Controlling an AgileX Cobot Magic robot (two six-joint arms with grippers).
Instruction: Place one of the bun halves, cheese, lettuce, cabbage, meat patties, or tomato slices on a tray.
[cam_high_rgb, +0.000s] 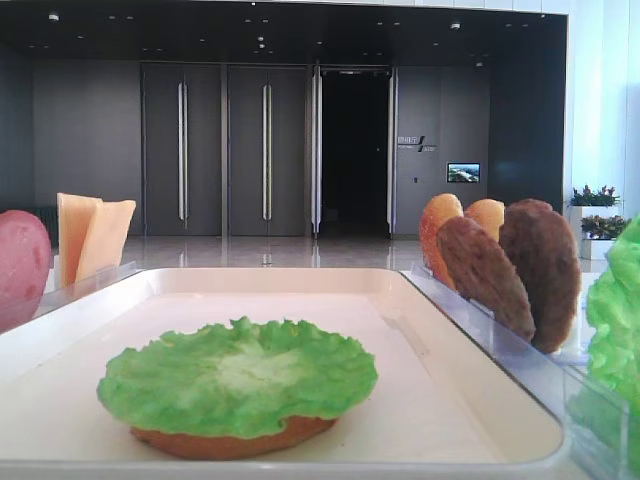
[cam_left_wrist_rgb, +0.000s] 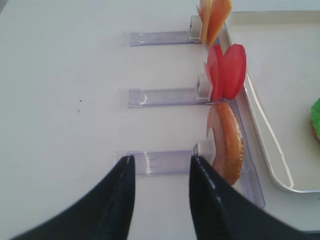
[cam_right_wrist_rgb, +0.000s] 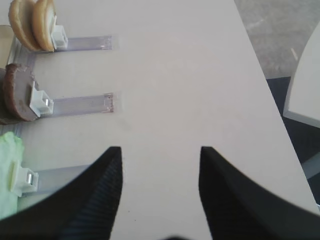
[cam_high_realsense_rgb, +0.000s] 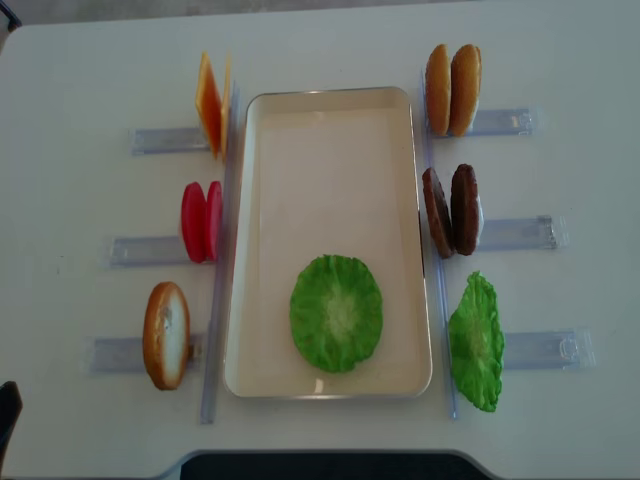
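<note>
A lettuce leaf (cam_high_realsense_rgb: 336, 313) lies on a bun half (cam_high_rgb: 230, 440) at the near end of the cream tray (cam_high_realsense_rgb: 330, 95). Left of the tray, clear racks hold cheese (cam_high_realsense_rgb: 210, 104), tomato slices (cam_high_realsense_rgb: 201, 221) and one bun half (cam_high_realsense_rgb: 166, 335). The racks on its right hold two bun halves (cam_high_realsense_rgb: 452, 88), two meat patties (cam_high_realsense_rgb: 450, 210) and another lettuce leaf (cam_high_realsense_rgb: 475, 343). Cabbage is out of view. My left gripper (cam_left_wrist_rgb: 162, 159) hovers open and empty over the table beside the left bun half (cam_left_wrist_rgb: 230, 142). My right gripper (cam_right_wrist_rgb: 160, 150) is open over bare table, away from the patties (cam_right_wrist_rgb: 17, 97).
Clear plastic rack strips (cam_high_realsense_rgb: 150, 140) stick out sideways from both sides of the tray. The table's right edge (cam_right_wrist_rgb: 265, 75) runs close to my right gripper, with floor and a white panel (cam_right_wrist_rgb: 307, 80) beyond it.
</note>
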